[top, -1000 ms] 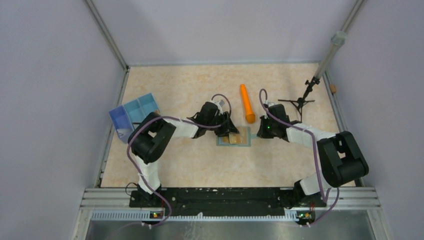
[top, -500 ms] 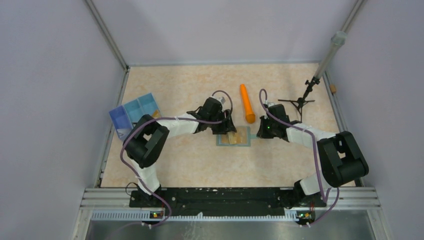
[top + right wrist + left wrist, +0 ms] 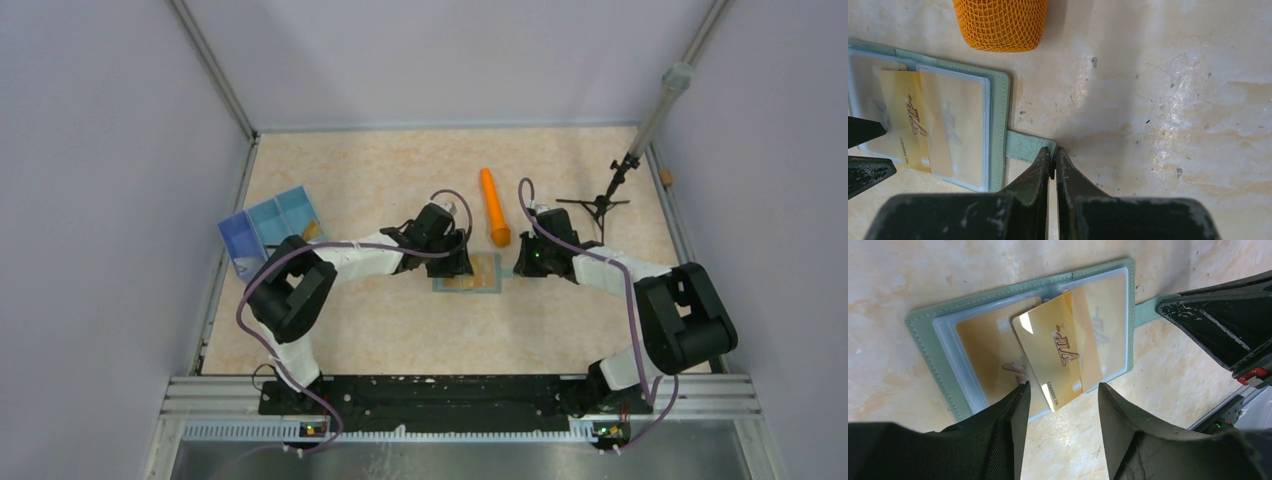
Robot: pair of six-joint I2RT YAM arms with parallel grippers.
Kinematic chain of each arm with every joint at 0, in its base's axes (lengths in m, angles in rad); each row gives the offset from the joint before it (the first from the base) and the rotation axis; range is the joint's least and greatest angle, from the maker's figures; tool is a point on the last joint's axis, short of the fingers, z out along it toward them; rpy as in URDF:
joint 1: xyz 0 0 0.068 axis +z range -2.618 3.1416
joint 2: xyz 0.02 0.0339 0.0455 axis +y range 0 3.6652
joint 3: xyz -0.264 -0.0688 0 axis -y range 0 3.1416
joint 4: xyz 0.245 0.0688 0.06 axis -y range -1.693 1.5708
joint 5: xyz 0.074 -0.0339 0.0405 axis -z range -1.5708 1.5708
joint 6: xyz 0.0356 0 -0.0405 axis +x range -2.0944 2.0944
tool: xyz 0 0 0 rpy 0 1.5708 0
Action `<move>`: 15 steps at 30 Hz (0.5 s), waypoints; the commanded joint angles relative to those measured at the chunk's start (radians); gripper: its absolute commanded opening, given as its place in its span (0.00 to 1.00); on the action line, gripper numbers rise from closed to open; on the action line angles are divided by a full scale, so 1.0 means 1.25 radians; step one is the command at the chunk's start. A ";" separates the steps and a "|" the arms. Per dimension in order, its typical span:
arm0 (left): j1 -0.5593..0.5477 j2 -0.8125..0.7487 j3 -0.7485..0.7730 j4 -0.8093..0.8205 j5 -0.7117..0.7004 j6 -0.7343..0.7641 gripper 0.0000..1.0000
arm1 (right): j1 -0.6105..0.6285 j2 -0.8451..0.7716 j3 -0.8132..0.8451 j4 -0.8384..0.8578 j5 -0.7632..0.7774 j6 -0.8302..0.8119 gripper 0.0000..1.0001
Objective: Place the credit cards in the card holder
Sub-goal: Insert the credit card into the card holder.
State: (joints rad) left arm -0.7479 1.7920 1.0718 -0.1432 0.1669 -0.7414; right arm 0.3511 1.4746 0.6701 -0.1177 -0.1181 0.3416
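Both arms rise from the near edge of the desk (image 3: pixel 380 325). The left arm bends at a raised elbow toward the left edge and lays its forearm low and rightward to the middle. There the left pincer (image 3: pixel 1063 390) points down with its jaws partly apart. They straddle the near end of a gold VIP credit card (image 3: pixel 1060 352) and do not visibly touch it. The right arm mirrors this, elbow high by the right edge and forearm reaching left. The right pincer (image 3: pixel 1053 152) is closed, its tips set down at the end of the grey-green strap. I cannot tell whether it nips the strap. Between the two pincers the card holder (image 3: pixel 923 335) lies open and flat at mid-desk. The VIP card sits askew on it, one side slipped under a clear sleeve. A second gold card (image 3: pixel 980 340) shows beneath the other sleeve. Just beyond the holder lies an orange mesh-covered cylinder (image 3: pixel 1000 22). A blue compartment tray (image 3: pixel 262 228) stands well apart by the left edge.
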 commanded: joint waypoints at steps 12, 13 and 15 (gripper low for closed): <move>-0.003 0.074 0.011 0.061 0.038 -0.021 0.55 | -0.005 -0.020 0.005 -0.009 0.009 -0.006 0.00; -0.003 0.076 0.008 0.073 0.043 -0.022 0.55 | -0.004 -0.020 0.005 -0.009 0.009 -0.006 0.00; -0.003 0.079 0.001 0.104 0.056 -0.025 0.55 | -0.005 -0.020 0.005 -0.010 0.009 -0.007 0.00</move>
State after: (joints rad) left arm -0.7532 1.8534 1.0874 -0.0566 0.2256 -0.7750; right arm 0.3511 1.4746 0.6701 -0.1188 -0.1181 0.3416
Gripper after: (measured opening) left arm 0.550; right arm 0.018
